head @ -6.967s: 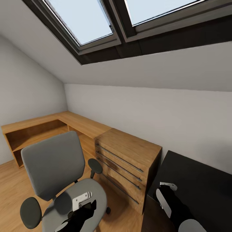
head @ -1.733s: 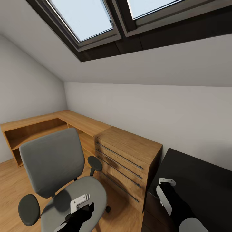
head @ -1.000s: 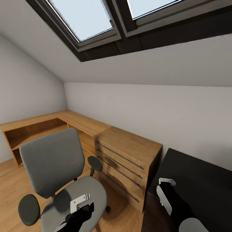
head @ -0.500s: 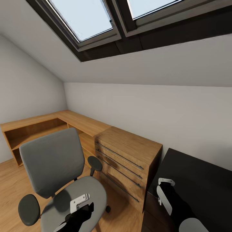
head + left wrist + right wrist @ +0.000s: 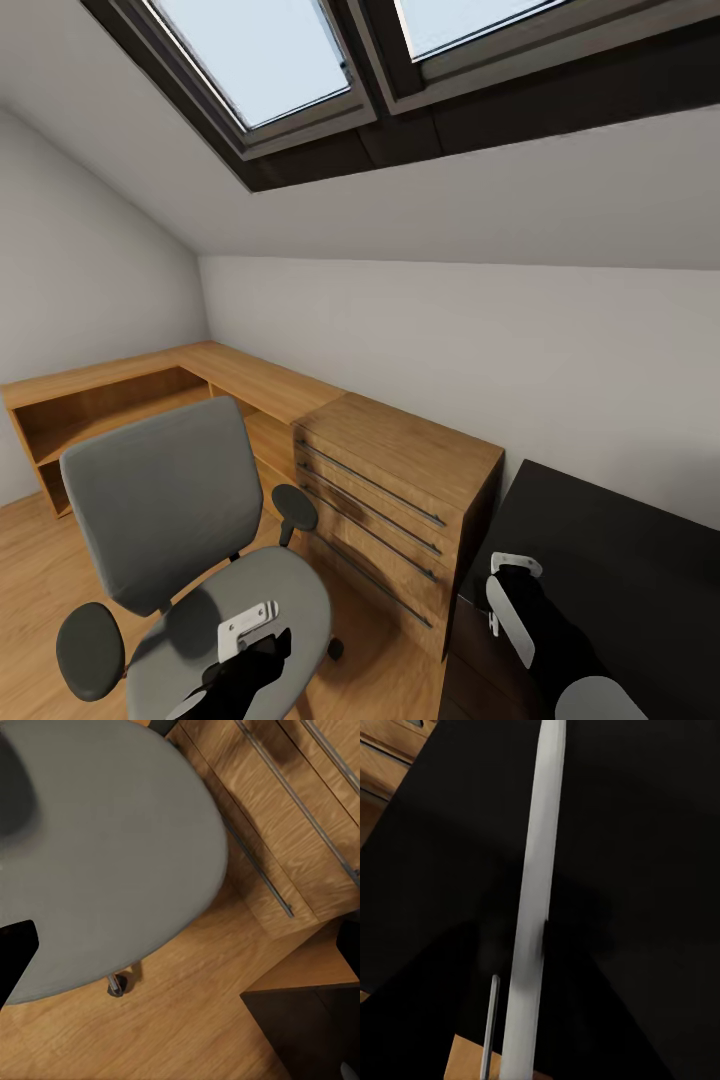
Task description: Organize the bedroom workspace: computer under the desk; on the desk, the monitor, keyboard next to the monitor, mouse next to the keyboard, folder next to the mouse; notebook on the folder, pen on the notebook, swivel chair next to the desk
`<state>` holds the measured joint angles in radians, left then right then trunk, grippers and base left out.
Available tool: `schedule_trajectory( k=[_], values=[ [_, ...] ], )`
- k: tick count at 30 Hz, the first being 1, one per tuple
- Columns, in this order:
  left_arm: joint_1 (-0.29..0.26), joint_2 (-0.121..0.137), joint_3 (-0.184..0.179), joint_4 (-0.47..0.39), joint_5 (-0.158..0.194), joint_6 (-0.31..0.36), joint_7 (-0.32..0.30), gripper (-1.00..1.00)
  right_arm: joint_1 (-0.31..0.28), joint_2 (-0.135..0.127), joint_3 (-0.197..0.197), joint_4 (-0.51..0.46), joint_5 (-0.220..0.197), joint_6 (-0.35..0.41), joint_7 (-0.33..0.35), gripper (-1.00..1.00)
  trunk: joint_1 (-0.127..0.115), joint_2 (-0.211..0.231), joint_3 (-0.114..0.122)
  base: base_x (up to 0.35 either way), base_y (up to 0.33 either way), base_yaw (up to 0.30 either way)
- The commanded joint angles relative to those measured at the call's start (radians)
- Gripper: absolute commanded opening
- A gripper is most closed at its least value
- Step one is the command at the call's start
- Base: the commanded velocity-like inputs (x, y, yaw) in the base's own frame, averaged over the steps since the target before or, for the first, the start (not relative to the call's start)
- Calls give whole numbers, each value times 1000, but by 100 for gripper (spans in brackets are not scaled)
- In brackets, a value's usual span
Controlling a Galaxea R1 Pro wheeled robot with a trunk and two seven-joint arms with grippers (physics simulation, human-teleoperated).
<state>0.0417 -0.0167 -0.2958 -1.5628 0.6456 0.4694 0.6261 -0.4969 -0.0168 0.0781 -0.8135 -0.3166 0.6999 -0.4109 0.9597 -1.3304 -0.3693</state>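
The swivel chair [image 5: 160, 500] stands at the lower left, its grey seat [image 5: 105, 847] bare. My left gripper [image 5: 250, 650] hangs just above the seat, open, with the seat, wood floor and drawer cabinet showing between its fingers [image 5: 15, 952]. The black top of the desk [image 5: 620, 560] fills the lower right. Over its near left corner, my right gripper [image 5: 510, 610] is shut on a thin white stick, the pen [image 5: 507, 625]. In the right wrist view the pen [image 5: 544, 832] crosses the dark desk top [image 5: 645, 832]. Monitor, keyboard, mouse, folder, notebook and computer are out of view.
A light-wood drawer cabinet [image 5: 400, 480] stands between chair and desk, close to both. A low wooden shelf unit [image 5: 120, 395] runs along the far wall and left corner. The sloped ceiling with the skylight [image 5: 300, 60] is overhead. Wood floor [image 5: 187, 1020] shows beside the chair.
Nothing has moved over the last 1.7 seconds. Against 7 seconds ago the whole picture has shifted slightly, so the camera moved; both arms keep their poses.
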Motion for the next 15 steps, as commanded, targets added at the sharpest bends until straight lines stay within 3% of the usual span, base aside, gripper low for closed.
schedule_trajectory(
  k=[1, 15],
  values=[
    [0, 0, 0, -2, 8, 2, 7, 100, 0, -2, 5, 36, -9, 10, -9, -100, 0, -1, -1, 0, 0, 0],
    [0, 0, 0, -2, 8, 2, 7, 100, 0, -2, 5, 33, -9, 10, -9, -100, 0, -1, -1, 0, 0, 0]
  ],
)
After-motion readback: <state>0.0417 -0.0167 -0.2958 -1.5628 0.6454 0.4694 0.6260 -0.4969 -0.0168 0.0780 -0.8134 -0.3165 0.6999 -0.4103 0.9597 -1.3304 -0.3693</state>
